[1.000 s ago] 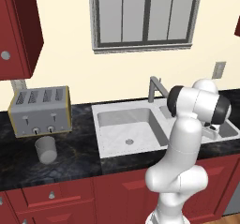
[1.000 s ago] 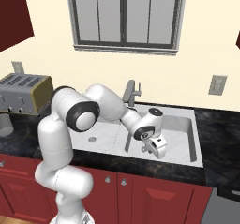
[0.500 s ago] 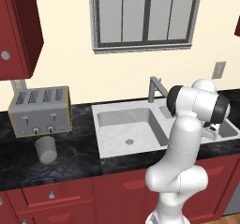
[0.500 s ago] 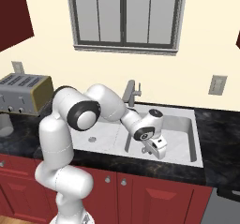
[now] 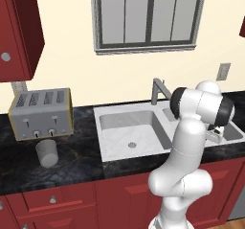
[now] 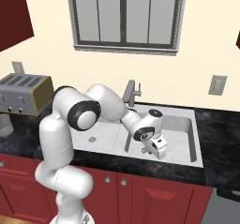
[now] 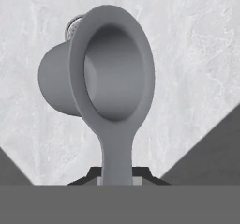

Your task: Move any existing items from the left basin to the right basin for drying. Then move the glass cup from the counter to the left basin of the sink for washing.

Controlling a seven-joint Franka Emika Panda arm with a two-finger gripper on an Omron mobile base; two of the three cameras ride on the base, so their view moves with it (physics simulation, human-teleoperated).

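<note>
The gripper (image 6: 151, 149) is clamped on the handle of a small grey scoop (image 7: 110, 96), holding it over the right basin (image 6: 185, 124). It looks light, rigid and smooth; the thin handle is the grip.

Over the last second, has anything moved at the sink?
Nothing has visibly changed. The tool stays shut on the handle of the small grey metal scoop-shaped item over the pale marbled right basin, and the translucent glass cup still stands on the black stone counter.
</note>
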